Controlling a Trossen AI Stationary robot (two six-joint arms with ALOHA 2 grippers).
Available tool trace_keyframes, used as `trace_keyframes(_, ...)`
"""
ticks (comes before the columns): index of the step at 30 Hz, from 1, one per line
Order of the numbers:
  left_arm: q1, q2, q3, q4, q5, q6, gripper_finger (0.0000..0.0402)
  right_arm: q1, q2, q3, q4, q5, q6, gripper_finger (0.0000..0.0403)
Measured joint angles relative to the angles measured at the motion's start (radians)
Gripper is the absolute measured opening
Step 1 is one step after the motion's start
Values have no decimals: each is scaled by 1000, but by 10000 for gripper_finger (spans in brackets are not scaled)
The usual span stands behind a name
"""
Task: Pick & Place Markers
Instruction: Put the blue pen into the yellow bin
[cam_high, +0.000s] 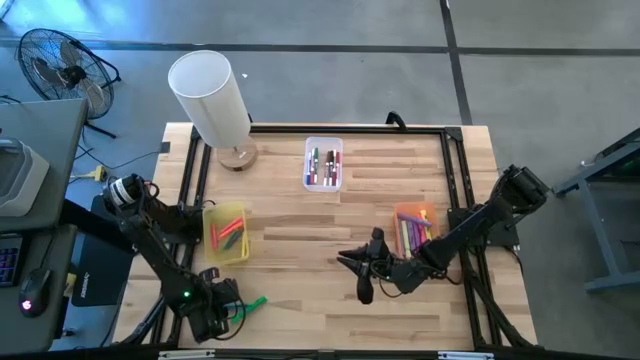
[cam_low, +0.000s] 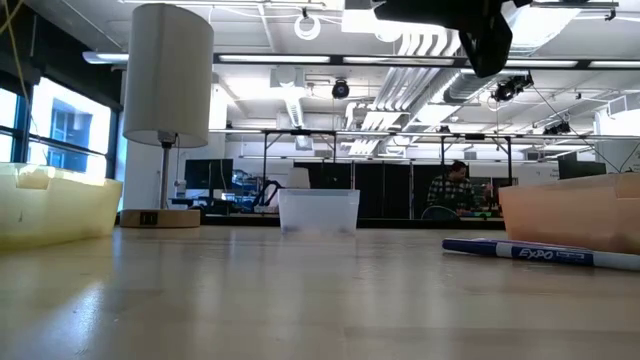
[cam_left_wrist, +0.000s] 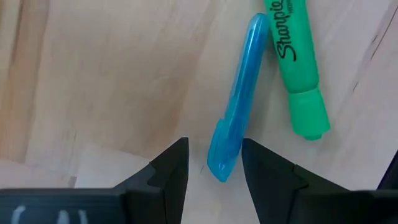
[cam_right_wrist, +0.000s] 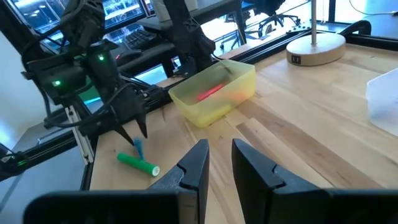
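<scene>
Left tool: your left tool (cam_left_wrist: 211, 163) hangs low over the tabletop (cam_high: 300, 290) at its near left corner, fingers apart with the tip of the blue marker (cam_left_wrist: 235, 127) showing between them, nothing gripped.
Blue marker: it lies flat on the wood, just beside the green marker (cam_left_wrist: 297, 68), the two almost touching near one end.
Right tool: your right tool (cam_right_wrist: 219, 167) sits mid-tabletop, beside the orange bin (cam_high: 415, 230), fingers a narrow gap apart and empty.
Other markers: more lie in the yellow bin (cam_high: 226, 233), the clear bin (cam_high: 323, 163) and the orange bin; one dark Expo pen (cam_low: 545, 254) rests loose on the wood in the low view.
Handling: expect these to be light, stiff and smooth-barrelled, so they will likely roll or skid if you nudge one end.
Where to grip: you're lined up on the blue one's tip; I'd judge the mid-barrel safer, fingers across the width, so it doesn't pivot out.
Risk: closing here could bump the green neighbour and scatter both.
</scene>
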Motion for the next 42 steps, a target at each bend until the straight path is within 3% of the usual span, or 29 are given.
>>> trace_keyframes(11, 0, -4, -50, 72, 4, -7, 142, 2, 0, 0, -1, -6, 0, 59)
trace_keyframes(14, 0, -4, -52, 65, 4, -3, 116, 2, 0, 0, -1, -11, 0, 59)
trace_keyframes(20, 0, -3, -53, 68, 0, -3, 28, 2, 0, 0, -1, -12, 2, 59)
trace_keyframes(27, 0, -21, -50, 64, -9, -12, 35, 2, 0, 0, -7, -28, 2, 59)
trace_keyframes(35, 1, -130, 6, -125, -105, -51, 26, 2, 0, 0, -8, -42, 2, 59)
trace_keyframes(42, 7, -329, 46, -337, -243, -118, 31, 2, 0, 0, -9, -45, 0, 59)
